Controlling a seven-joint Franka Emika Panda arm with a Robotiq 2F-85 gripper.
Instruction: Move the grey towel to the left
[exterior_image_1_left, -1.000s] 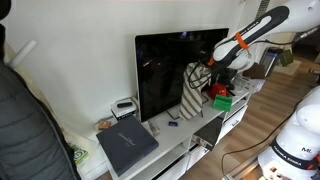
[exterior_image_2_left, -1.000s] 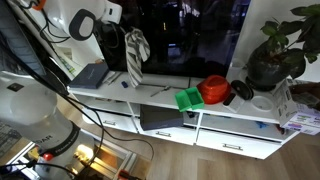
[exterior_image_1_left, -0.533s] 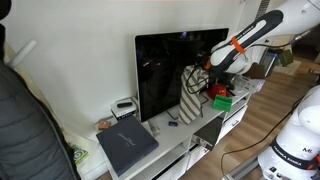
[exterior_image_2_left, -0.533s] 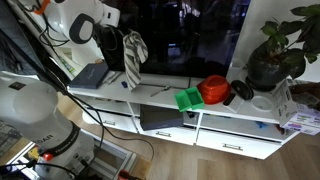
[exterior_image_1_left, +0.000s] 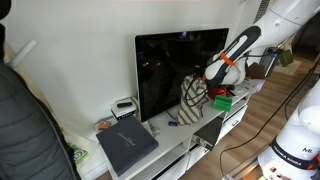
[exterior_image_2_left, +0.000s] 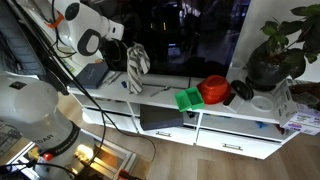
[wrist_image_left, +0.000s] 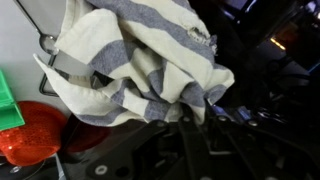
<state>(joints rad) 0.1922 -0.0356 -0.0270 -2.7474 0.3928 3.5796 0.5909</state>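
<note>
The grey-and-white striped towel (exterior_image_1_left: 193, 97) hangs from my gripper (exterior_image_1_left: 207, 79) in front of the black TV screen (exterior_image_1_left: 170, 65), its lower end near the white cabinet top (exterior_image_1_left: 170, 128). It also shows in an exterior view (exterior_image_2_left: 136, 66), dangling from the gripper (exterior_image_2_left: 124, 50) above the shelf. In the wrist view the towel (wrist_image_left: 130, 55) fills the upper frame, bunched between the dark fingers of the gripper (wrist_image_left: 185, 105), which is starting to open.
A red bowl (exterior_image_2_left: 214, 90) and a green box (exterior_image_2_left: 188, 98) sit on the cabinet top. A grey box (exterior_image_1_left: 126, 145) lies at one end, and a potted plant (exterior_image_2_left: 270, 50) stands at the other. The TV stands right behind the towel.
The gripper has moved lower with the towel in it; the towel now hangs closer to the cabinet top.
</note>
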